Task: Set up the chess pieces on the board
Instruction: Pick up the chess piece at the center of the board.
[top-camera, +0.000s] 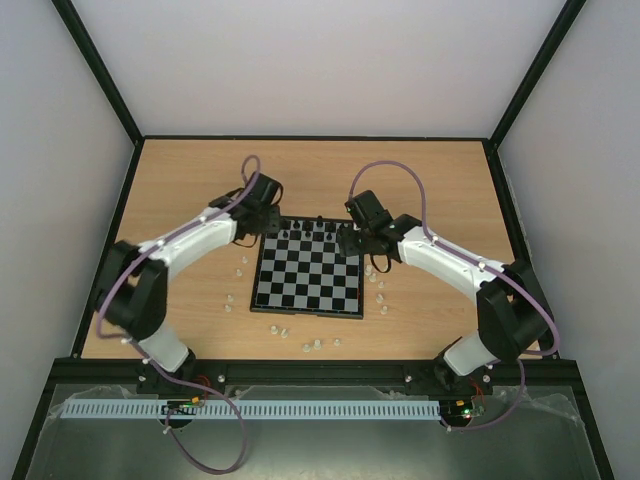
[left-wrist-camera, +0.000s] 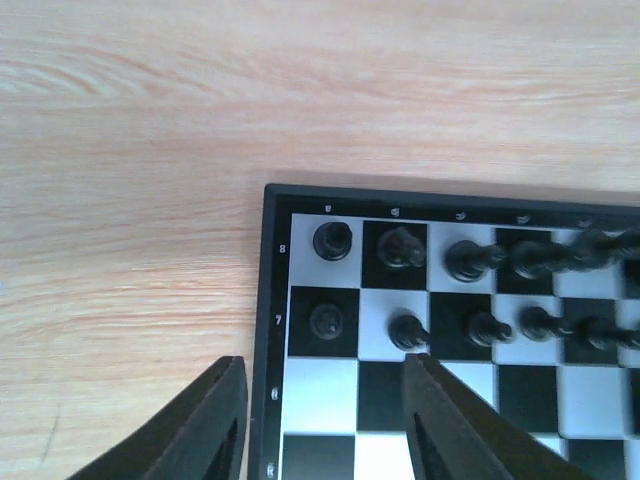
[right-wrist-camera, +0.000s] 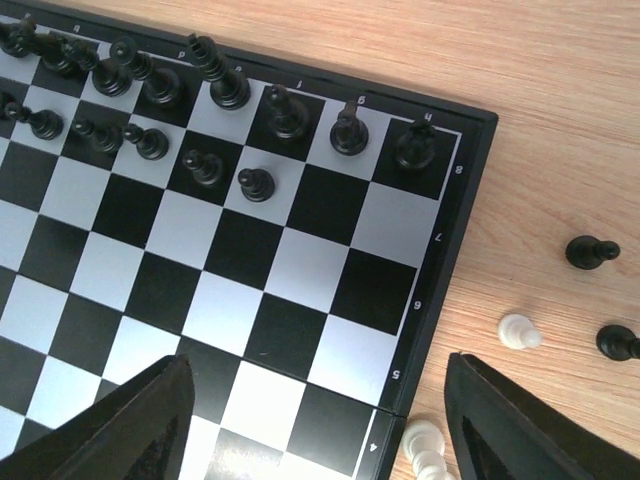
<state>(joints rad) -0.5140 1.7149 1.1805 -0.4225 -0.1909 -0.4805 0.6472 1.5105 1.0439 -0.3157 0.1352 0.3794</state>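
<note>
The board (top-camera: 310, 285) lies mid-table with several black chess pieces (top-camera: 312, 231) along its far two rows. My left gripper (left-wrist-camera: 325, 405) hangs open over the board's (left-wrist-camera: 318, 395) far left corner, nothing between its fingers. A black pawn (left-wrist-camera: 327, 322) stands just beyond the fingertips, with a black rook (left-wrist-camera: 332, 241) on the corner square behind it. My right gripper (right-wrist-camera: 315, 405) is open above the board's (right-wrist-camera: 300, 280) right edge and holds nothing. Two black pawns (right-wrist-camera: 590, 252) and a white pawn (right-wrist-camera: 519, 331) lie on the table to its right.
Whitish pieces are scattered on the wooden table left of the board (top-camera: 232, 290), in front of it (top-camera: 312, 345) and to its right (top-camera: 380, 290). Another white piece (right-wrist-camera: 424, 445) stands by the board's frame near my right finger (right-wrist-camera: 520, 430). Black-framed walls enclose the table.
</note>
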